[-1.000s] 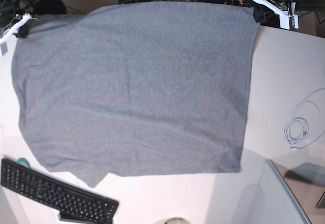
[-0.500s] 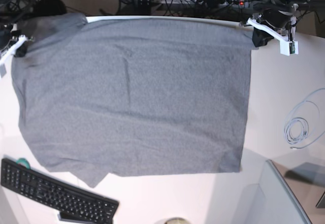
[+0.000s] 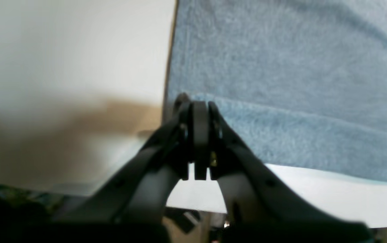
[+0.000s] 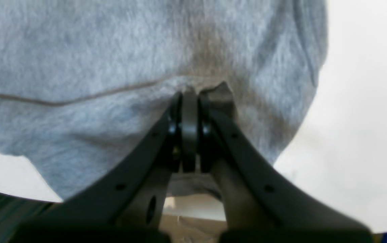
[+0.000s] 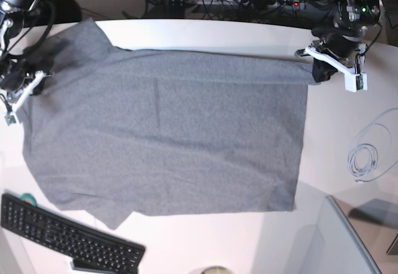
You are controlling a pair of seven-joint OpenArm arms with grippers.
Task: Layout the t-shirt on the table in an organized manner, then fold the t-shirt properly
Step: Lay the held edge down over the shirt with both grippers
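The plain heather-grey knit t-shirt (image 5: 168,131) lies spread across the smooth white table (image 5: 348,118), far edge lifted. Left gripper (image 3: 198,108) and right gripper (image 4: 188,98) are each clamped on far corners. Recommend drawing both evenly, keeping the hem taut and square.

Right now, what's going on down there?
Both grippers, left and right, shut on t-shirt corners. Shirt spread on table. Keyboard just clear of the shirt.

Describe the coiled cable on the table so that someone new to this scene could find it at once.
Start from the big grey t-shirt spread over the white table. On the bare tabletop beside the shirt's edge, on the left gripper's side, lies a thin pale cable wound into small loops. It is the only thin looped thing there.
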